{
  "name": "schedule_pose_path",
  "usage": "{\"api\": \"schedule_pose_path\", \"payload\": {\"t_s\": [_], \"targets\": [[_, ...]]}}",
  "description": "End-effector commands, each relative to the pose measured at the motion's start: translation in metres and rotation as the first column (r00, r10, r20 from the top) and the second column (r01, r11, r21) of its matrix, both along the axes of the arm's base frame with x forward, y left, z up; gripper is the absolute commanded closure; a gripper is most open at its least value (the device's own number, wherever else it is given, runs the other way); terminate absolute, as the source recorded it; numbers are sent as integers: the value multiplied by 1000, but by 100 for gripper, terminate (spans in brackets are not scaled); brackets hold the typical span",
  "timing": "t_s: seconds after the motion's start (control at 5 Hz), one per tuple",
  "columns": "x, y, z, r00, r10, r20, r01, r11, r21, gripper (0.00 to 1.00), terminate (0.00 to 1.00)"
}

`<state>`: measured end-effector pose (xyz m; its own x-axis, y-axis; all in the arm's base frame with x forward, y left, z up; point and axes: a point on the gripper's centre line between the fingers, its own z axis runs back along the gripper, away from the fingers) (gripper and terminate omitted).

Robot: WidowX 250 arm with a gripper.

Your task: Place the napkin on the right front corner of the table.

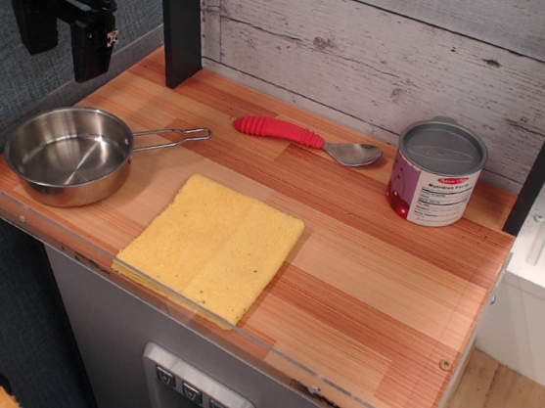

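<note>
The gripper (63, 37) is hovering high at the rear left, fingers parted and holding nothing. The napkin (211, 246) is lying flat well below and forward-right of it, at the front edge of the table (379, 305), beside the pan (67, 153). Recommended: descend onto one napkin edge, pinching cloth only, avoiding the pan.
</note>
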<state>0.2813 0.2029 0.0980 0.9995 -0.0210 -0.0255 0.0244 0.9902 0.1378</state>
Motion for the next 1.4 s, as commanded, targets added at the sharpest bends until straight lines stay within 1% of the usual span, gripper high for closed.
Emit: {"api": "schedule_pose_path", "payload": {"t_s": [0.0,0.2,0.4,0.6,0.8,1.0,1.2], "targets": [[0,0,0,1000,0,0,0,1000,0,0,0],[-11,-19,16,999,-24,25,23,999,32,0,0],[-21,-39,27,996,-68,51,66,997,26,0,0],[-27,-64,28,996,-74,50,73,997,17,0,0],[-32,-95,19,994,-102,26,102,995,4,0,0],[-36,-121,7,991,-132,17,132,991,-20,0,0],[-35,-134,-9,994,-108,10,108,992,-61,100,0]]}}
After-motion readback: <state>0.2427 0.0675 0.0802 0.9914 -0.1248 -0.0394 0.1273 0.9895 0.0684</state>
